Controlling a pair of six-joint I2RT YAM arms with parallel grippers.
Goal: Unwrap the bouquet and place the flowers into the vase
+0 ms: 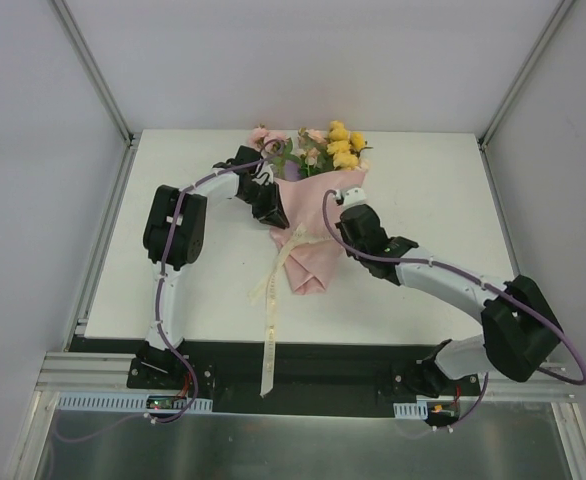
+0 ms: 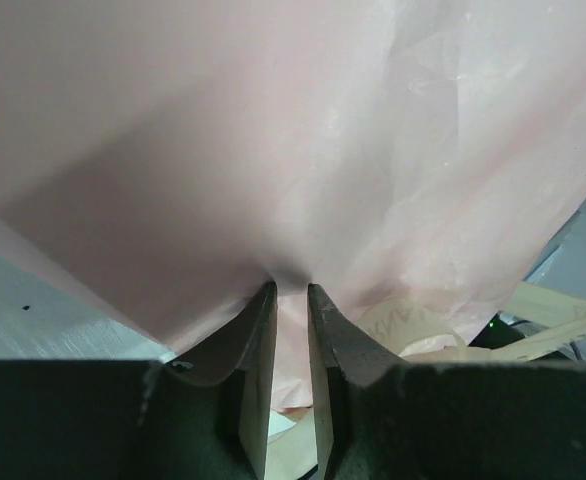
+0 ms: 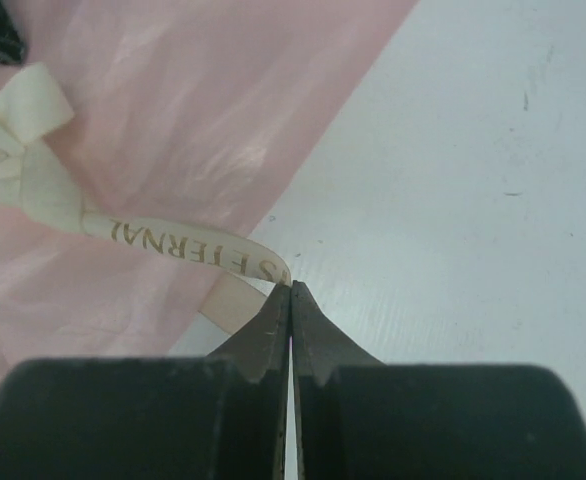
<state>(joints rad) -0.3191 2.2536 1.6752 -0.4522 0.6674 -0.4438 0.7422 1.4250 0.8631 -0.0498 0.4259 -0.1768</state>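
The bouquet (image 1: 308, 225) lies mid-table, a pink paper cone pointing toward me. The flowers (image 1: 331, 148), yellow and pink, fan out at its far end. My left gripper (image 1: 273, 212) sits at the cone's left edge. In the left wrist view, the left gripper (image 2: 291, 290) has its jaws nearly together on a fold of the pink paper (image 2: 273, 150). My right gripper (image 1: 335, 238) is at the cone's right side. In the right wrist view, the right gripper (image 3: 291, 288) is shut on the bend of a cream ribbon (image 3: 173, 245) loop leading from the bow (image 3: 28, 150). The vase is out of view.
The white table (image 1: 423, 270) is walled by grey panels with metal posts at the back corners. A long ribbon tail (image 1: 269, 340) runs from the bow over the table's near edge, between the two arm bases.
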